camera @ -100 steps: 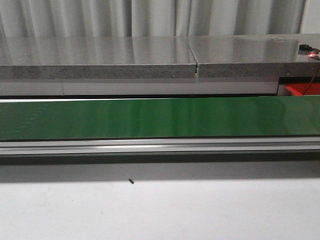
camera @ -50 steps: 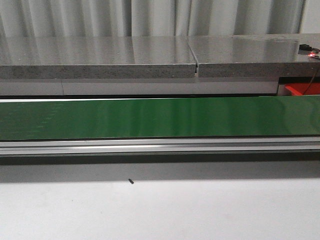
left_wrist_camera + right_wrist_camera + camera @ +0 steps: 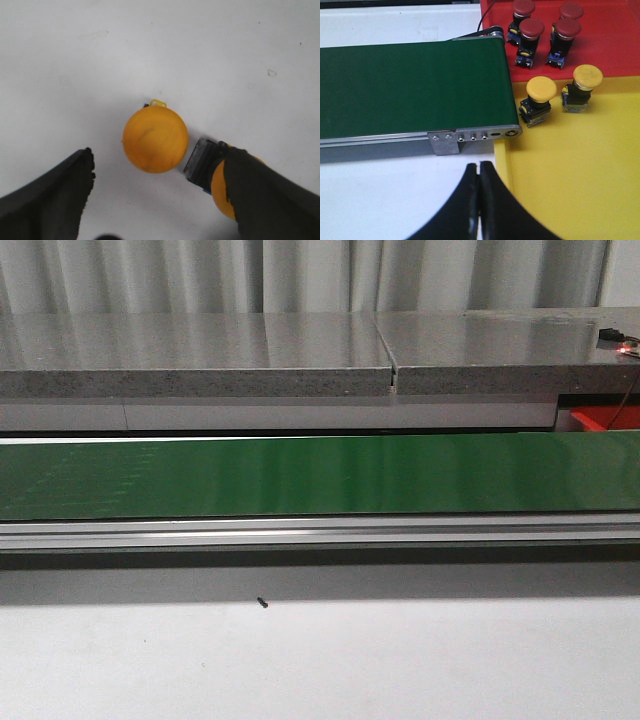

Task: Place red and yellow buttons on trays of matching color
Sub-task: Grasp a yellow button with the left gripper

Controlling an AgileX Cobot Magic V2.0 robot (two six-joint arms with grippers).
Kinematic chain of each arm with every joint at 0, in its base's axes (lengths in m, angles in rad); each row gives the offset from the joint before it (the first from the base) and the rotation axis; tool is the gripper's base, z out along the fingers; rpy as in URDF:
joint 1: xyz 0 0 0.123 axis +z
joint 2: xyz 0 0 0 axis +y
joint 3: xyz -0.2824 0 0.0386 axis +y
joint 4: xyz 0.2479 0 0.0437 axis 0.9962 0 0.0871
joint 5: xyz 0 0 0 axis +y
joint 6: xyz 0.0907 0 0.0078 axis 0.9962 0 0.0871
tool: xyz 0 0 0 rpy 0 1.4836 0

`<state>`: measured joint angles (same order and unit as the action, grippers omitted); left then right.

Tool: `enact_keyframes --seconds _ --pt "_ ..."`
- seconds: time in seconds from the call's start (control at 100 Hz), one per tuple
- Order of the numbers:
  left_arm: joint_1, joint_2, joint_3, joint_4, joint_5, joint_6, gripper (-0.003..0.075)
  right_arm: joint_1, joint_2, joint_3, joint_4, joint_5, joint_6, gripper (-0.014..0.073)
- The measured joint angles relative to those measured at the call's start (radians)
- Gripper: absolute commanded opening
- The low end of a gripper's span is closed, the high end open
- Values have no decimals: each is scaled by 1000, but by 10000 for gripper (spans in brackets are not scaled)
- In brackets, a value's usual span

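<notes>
A yellow button [image 3: 155,140] stands on the white desk [image 3: 150,45] between the spread fingers of the left gripper [image 3: 160,200], its domed cap facing up at the wrist camera. The gripper is released, one finger well to one side of the cap and the other just beside it. A second yellow button [image 3: 220,182] lies tipped over behind that nearer finger, its dark base [image 3: 200,160] close to the first cap.

The button looks small, light and rigid. Its smooth round cap would likely slip under a pinch, so the squarer body beneath the cap seems the better place to take hold.

Farther off, the right gripper [image 3: 480,175] is clenched on nothing, above the end of the green belt [image 3: 410,85]. Beyond it, two yellow buttons [image 3: 541,89] already stand on the yellow tray [image 3: 570,170], and four red buttons [image 3: 532,28] on the red tray [image 3: 610,40].
</notes>
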<state>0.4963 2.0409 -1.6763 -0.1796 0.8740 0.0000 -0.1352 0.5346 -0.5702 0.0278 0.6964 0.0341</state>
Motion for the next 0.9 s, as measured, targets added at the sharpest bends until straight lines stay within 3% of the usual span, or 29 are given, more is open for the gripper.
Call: enact_keyframes --seconds 0.38,0.7,0.9 --pt "2 61 -2 2 -58 0 505 0 0 0 0 0 0 -92" --pt "5 79 -4 0 -83 0 257 0 0 0 0 2 0 -92" --pt "5 79 -4 0 -86 0 228 0 0 0 0 2 0 -92"
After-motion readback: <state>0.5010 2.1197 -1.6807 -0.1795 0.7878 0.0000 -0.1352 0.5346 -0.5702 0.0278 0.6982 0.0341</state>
